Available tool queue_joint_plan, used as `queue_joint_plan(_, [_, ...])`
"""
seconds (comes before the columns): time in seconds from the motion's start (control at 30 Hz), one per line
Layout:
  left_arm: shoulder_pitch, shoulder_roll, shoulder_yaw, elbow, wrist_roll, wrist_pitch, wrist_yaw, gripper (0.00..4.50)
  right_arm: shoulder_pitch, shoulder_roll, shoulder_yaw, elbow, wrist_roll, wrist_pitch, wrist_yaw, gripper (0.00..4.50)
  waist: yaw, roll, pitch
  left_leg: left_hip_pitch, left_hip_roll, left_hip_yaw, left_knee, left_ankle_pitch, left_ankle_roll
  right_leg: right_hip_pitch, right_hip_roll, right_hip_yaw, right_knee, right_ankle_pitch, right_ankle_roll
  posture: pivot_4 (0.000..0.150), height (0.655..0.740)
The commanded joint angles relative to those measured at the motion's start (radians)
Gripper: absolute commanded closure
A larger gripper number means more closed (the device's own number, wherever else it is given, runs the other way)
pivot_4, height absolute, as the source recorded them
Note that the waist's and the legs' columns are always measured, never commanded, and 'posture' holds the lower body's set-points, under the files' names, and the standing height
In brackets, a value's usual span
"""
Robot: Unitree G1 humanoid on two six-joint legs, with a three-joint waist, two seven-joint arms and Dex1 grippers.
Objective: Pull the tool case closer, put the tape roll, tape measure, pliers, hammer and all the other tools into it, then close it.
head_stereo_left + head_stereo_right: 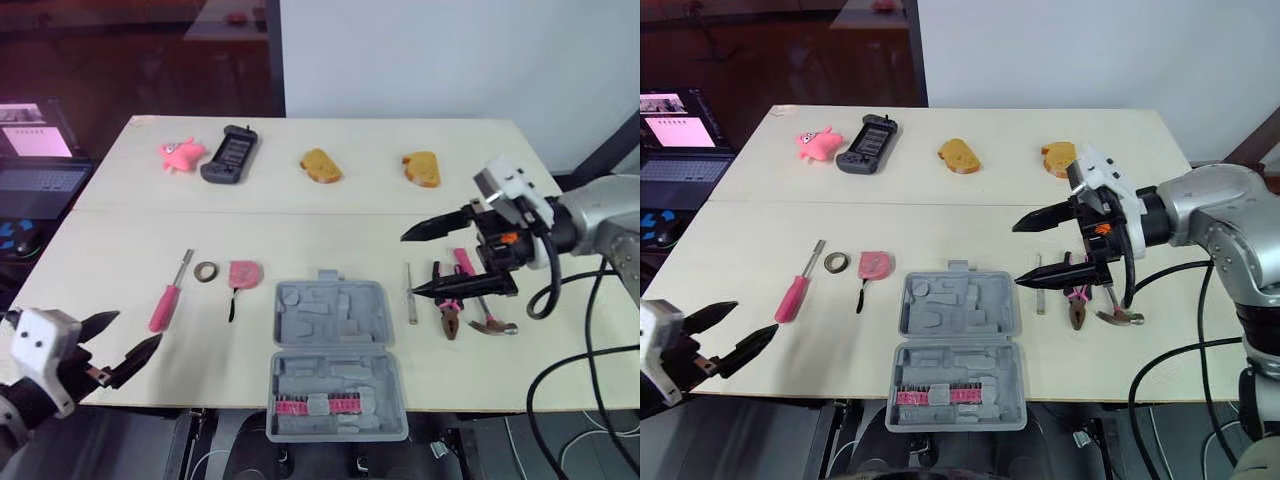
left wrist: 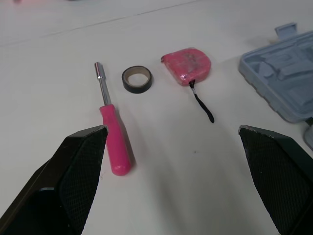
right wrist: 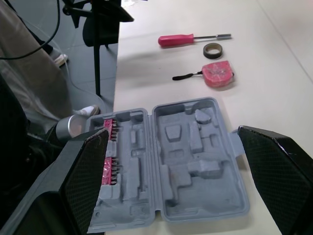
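While the tool case (image 1: pixel 330 312) lies open, the right hand (image 1: pixel 408 265) hovers spread.

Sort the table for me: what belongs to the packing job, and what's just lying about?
Job: tool case, screwdriver, tape roll, tape measure, metal rod, pliers, hammer.

Lying about: pink toy, black handset, left bread piece, right bread piece.

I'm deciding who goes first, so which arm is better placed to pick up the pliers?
Right. The right gripper hangs open close to the pliers and hammer, right of the tool case. The left gripper, also open, is at the table's near left corner, across the case.
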Motion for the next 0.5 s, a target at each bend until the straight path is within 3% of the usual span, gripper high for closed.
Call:
queue_joint_plan(0.03, [-0.121, 0.092, -0.082, 0.012, 0.023, 0.094, 0.06, 0.0, -0.006, 0.008, -0.023, -0.045, 0.021, -0.002, -0.021, 0.05, 0.005, 0.0, 0.0, 0.0, 0.0, 0.0, 0.001, 0.0, 0.0, 0.0, 0.0, -0.001, 0.0, 0.0, 0.0, 0.15, 0.7188])
queue_joint_plan(0.17, [-0.28, 0.235, -0.206, 0.117, 0.094, 0.235, 0.105, 0.0, 0.014, 0.014, -0.03, -0.073, 0.026, -0.003, -0.052, 0.05, -0.003, 0.0, 0.0, 0.0, 0.0, -0.001, 0.001, 0.0, 0.0, 0.004, 0.001, -0.003, 0.001, 0.0, 0.0, 0.15, 0.7188])
queue_joint_plan(0.27, [-0.416, 0.342, -0.329, 0.254, 0.084, 0.189, -0.082, 0.0, 0.033, 0.016, -0.04, -0.1, 0.04, 0.006, -0.083, 0.05, -0.006, 0.0, 0.0, 0.0, 0.001, 0.001, 0.001, 0.0, 0.001, 0.005, 0.003, -0.004, 0.001, 0.002, 0.003, 0.15, 0.7188])
queue_joint_plan(0.33, [-0.562, 0.399, -0.467, 0.41, 0.175, 0.095, -0.179, 0.0, 0.055, 0.016, -0.057, -0.126, 0.051, 0.011, -0.111, 0.05, -0.005, 0.0, 0.0, 0.0, 0.001, 0.002, 0.0, 0.0, 0.0, 0.004, 0.006, -0.005, 0.001, 0.002, 0.004, 0.15, 0.7188])
queue_joint_plan(0.5, [-0.912, 0.408, -0.717, 0.8, 0.347, -0.133, -0.409, 0.0, 0.105, 0.019, -0.106, -0.187, 0.088, 0.045, -0.188, 0.05, 0.001, -0.001, 0.0, 0.0, 0.001, 0.0, 0.001, 0.001, -0.002, 0.005, 0.006, -0.01, 0.001, 0.003, 0.004, 0.15, 0.7188])
